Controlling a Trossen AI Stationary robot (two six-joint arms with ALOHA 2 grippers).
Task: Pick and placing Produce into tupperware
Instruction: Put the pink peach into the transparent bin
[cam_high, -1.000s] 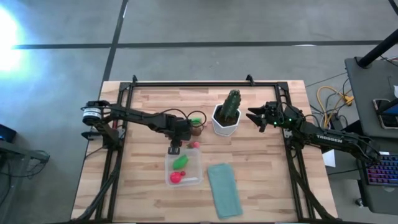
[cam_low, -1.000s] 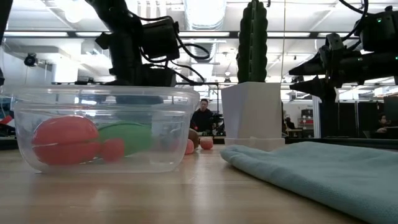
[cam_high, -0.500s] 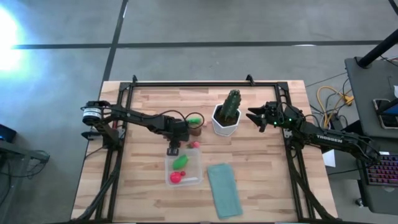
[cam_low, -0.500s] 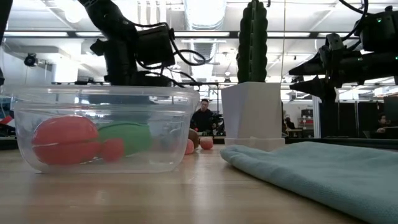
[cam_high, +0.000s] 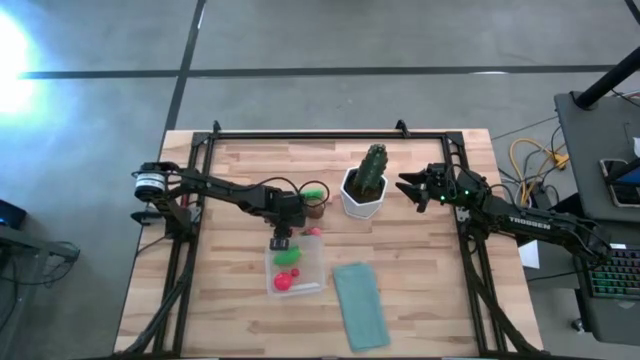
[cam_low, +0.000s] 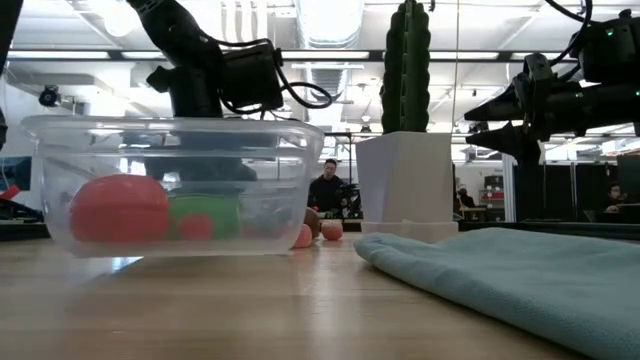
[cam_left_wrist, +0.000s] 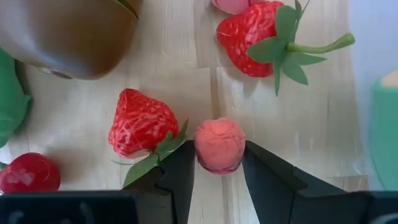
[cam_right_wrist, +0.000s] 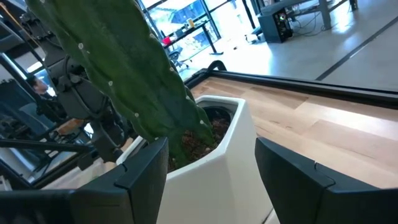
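The clear tupperware (cam_high: 296, 270) sits near the table's middle, tilted in the low view (cam_low: 170, 190). A red ball (cam_low: 118, 210), a green piece (cam_low: 205, 215) and a small red piece lie inside. Beyond its far rim lie loose produce: a brown kiwi (cam_left_wrist: 68, 34), two strawberries (cam_left_wrist: 142, 122) (cam_left_wrist: 255, 28), a cherry (cam_left_wrist: 30, 174) and a pink berry (cam_left_wrist: 219, 145). My left gripper (cam_high: 287, 222) points down over them, shut on the pink berry. My right gripper (cam_high: 412, 188) hovers open to the right of the cactus pot. My left gripper pinches the pink berry (cam_left_wrist: 219, 149) between its two fingertips (cam_left_wrist: 180, 171), one on each side. The fingers come from above, pointing down. The berry sits just over the wooden table top; whether it is lifted clear I cannot tell.
A cactus in a white pot (cam_high: 364, 190) stands right of the loose produce. A green elongated piece (cam_high: 314, 190) lies by the kiwi. The flat teal cloth (cam_high: 359, 303) lies right of the tupperware. A black frame (cam_high: 330, 133) rims the table. People show in the room behind.
My left gripper has lowered slightly beside the loose produce. In the last half second the tupperware has tipped: its rim stands higher in the low view, its near side has lifted, and the red ball and green piece inside have shifted.
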